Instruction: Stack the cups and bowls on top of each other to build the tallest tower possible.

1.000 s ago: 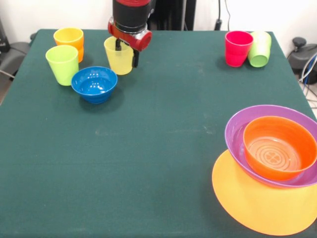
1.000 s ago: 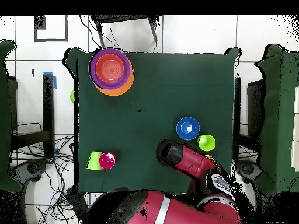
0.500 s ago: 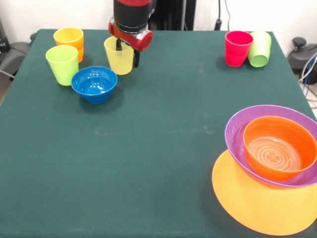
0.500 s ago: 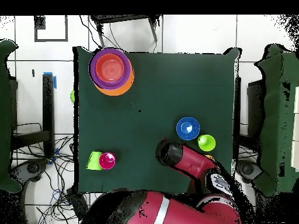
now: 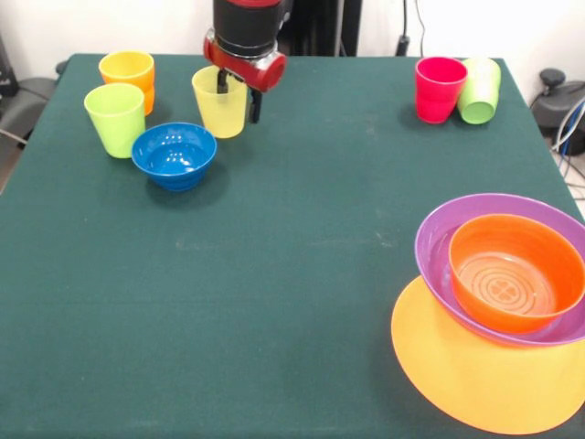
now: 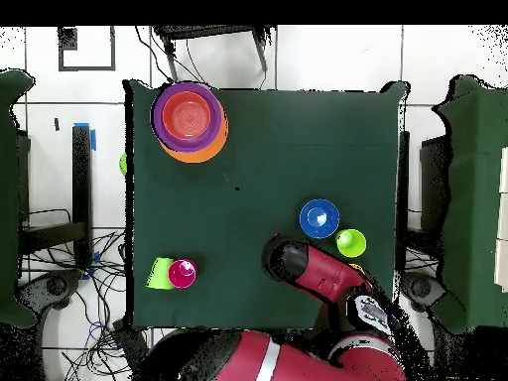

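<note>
Gripper (image 5: 236,99) down at the yellow cup (image 5: 220,102), one finger inside the rim, other outside on the right; looks clamped on the wall, cup on the table. Blue bowl (image 5: 174,155) just beside, lime cup (image 5: 115,119) & orange cup (image 5: 128,75) to the left. Red cup (image 5: 439,88) + green cup (image 5: 479,90) touching, far corner. Tower (image 5: 501,274): red-orange bowl in purple, on orange.

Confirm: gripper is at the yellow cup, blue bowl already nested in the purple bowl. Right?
Not quite. The gripper is at the yellow cup, but the blue bowl sits alone on the table beside the lime cup. The purple bowl holds the red-orange bowl, as the front view shows.
</note>
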